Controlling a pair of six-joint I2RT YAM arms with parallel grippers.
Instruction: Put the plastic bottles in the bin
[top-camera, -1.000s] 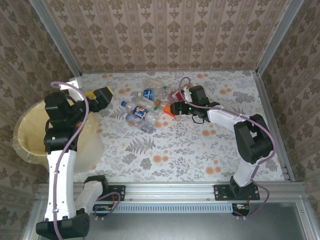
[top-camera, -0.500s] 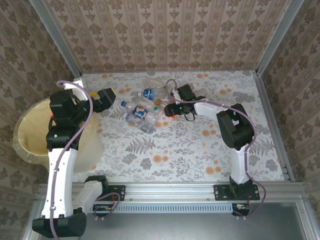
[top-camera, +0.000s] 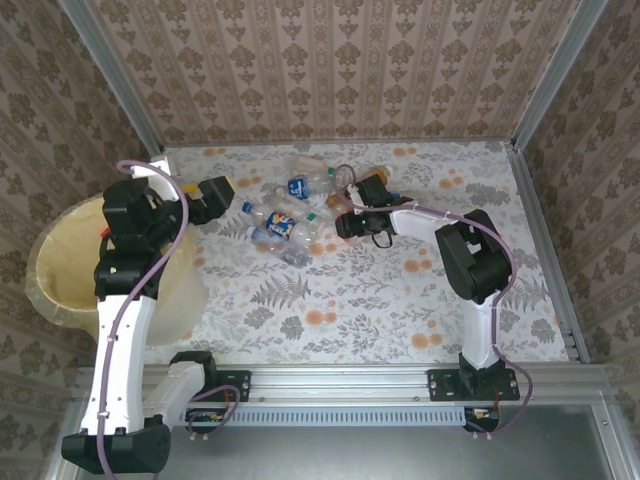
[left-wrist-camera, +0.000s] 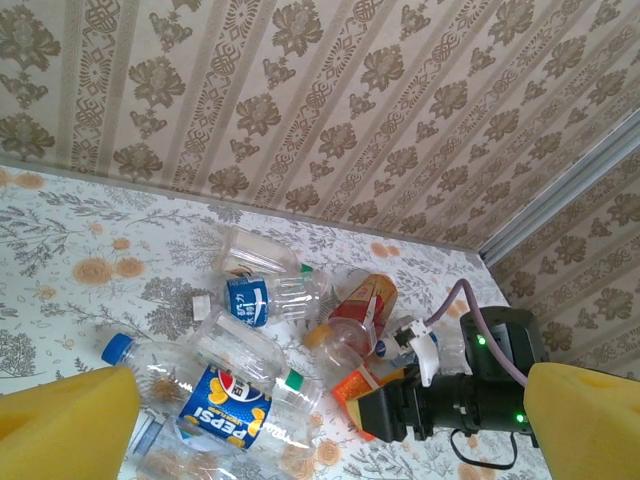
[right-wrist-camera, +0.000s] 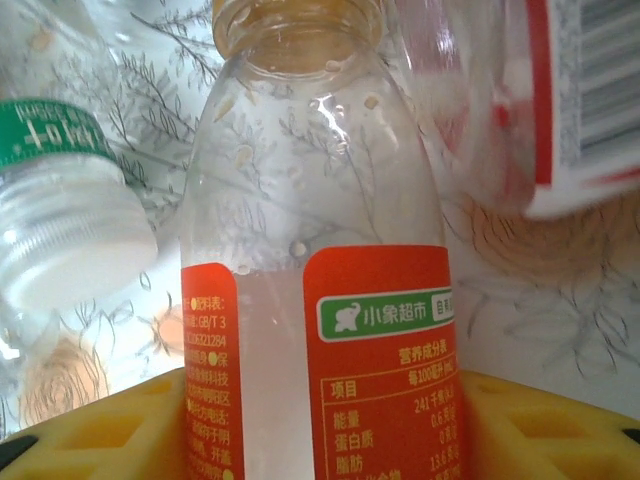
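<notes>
– So, bottles (top-camera: 290, 212): where vs. the bin (top-camera: 38, 275)?
– On the table (top-camera: 420, 300), in a loose heap right of the bin & well apart from it. Most lie on their sides. Blue-cap bottle (left-wrist-camera: 135, 355) is the one nearest the bin. It's the Pepsi bottle (left-wrist-camera: 228, 420).
– Bin itself?
– Sits at far left of the top view. Liner (top-camera: 185, 290) drapes over its rim on the heap-facing side.
– L gripper (top-camera: 218, 192)?
– Hangs btw bin & heap, just off the bin's far-right rim, nose toward the heap. Its yellow pads (left-wrist-camera: 60, 425) sit at opp. edges of the wrist cam w/ nothing btw them, so jaws are spread wide, holding zilch.
– R gripper (top-camera: 343, 224)?
– At the heap's side farthest from the bin, low over the table. Wrist cam has the orange-label bottle (right-wrist-camera: 320, 330) dead centre, neck at the top of frame. A yellow pad (right-wrist-camera: 100, 430) sits hard against each side of the label, so it's clamped on that bottle.
– Lifted or on the table?
– Still on the table.
– Anything next to it?
– White-cap bottle (right-wrist-camera: 70, 230) w/ green label on one side, red-label bottle (right-wrist-camera: 560, 90) on the other, both v. near. Where those two lie vs. the bin, can't say from that cam.
</notes>
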